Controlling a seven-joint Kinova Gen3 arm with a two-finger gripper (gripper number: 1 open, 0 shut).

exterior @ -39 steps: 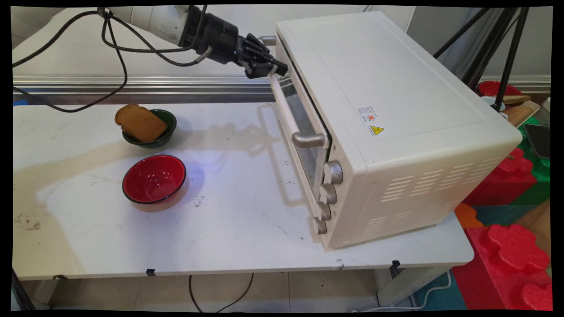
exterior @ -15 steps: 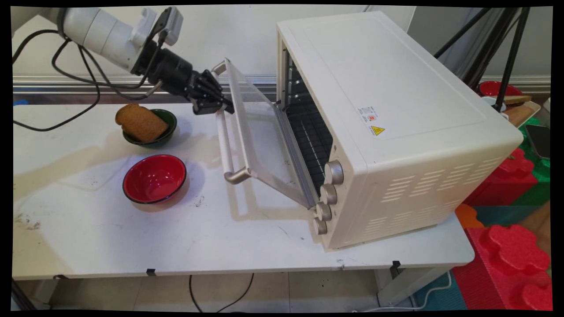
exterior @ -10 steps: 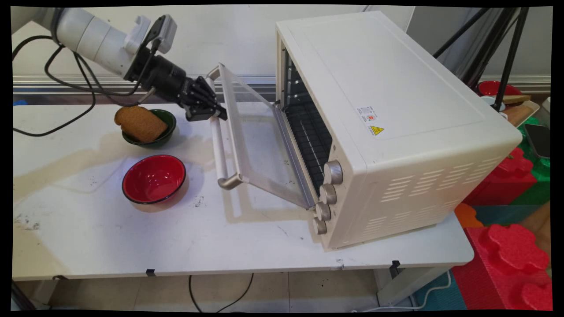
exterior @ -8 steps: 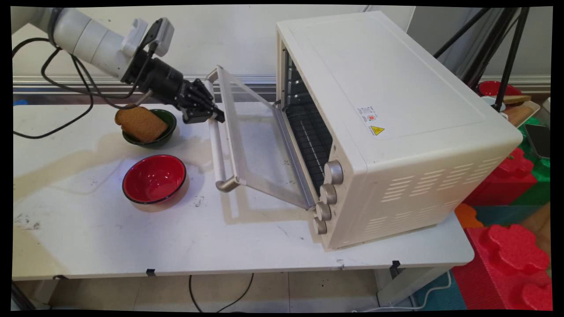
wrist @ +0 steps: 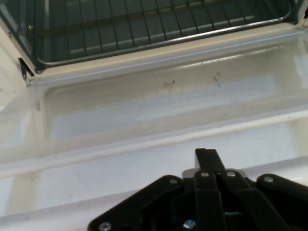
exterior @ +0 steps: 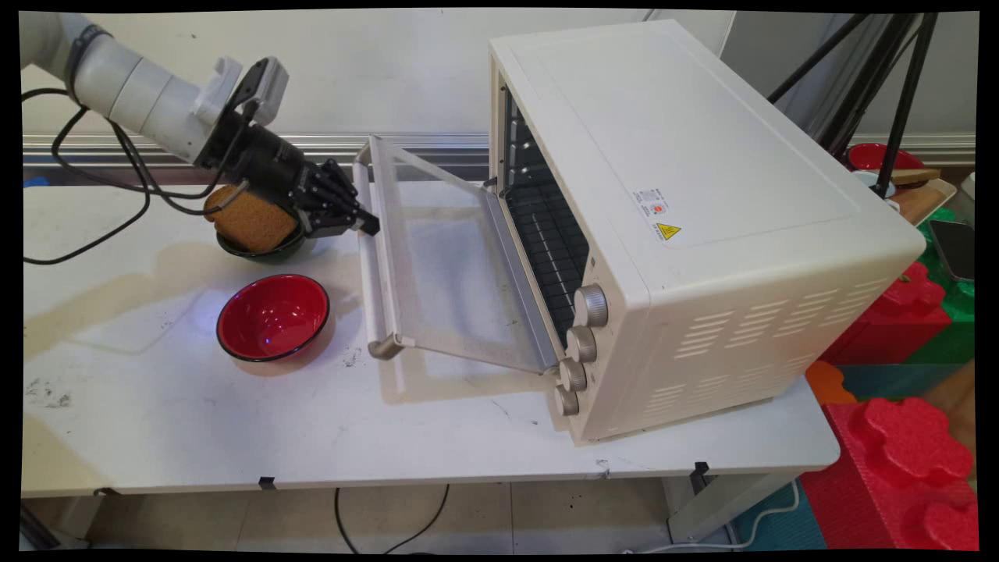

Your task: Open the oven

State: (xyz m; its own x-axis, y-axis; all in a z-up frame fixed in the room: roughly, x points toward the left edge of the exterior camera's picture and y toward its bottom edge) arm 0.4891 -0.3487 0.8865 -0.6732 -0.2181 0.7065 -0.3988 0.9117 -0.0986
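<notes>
Near side of the table [exterior: 195, 437]: a red bowl [exterior: 273, 317], empty. To its right, the toaster oven [exterior: 702, 234] door [exterior: 449, 265] hangs open, glass pane sloping down toward the right. The gripper [exterior: 367, 224] is pressed against the far end of the door handle [exterior: 371, 273], fingers closed. Both views show the wire rack [wrist: 144, 24] inside, beyond the pane. Behind the gripper, partly hidden by it, a green bowl [exterior: 261, 248] holds a bread slice [exterior: 248, 220].

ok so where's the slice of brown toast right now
In the main view, the slice of brown toast sits on the table's left side in the dark green bowl, beside the black gripper, behind the red bowl.
</notes>
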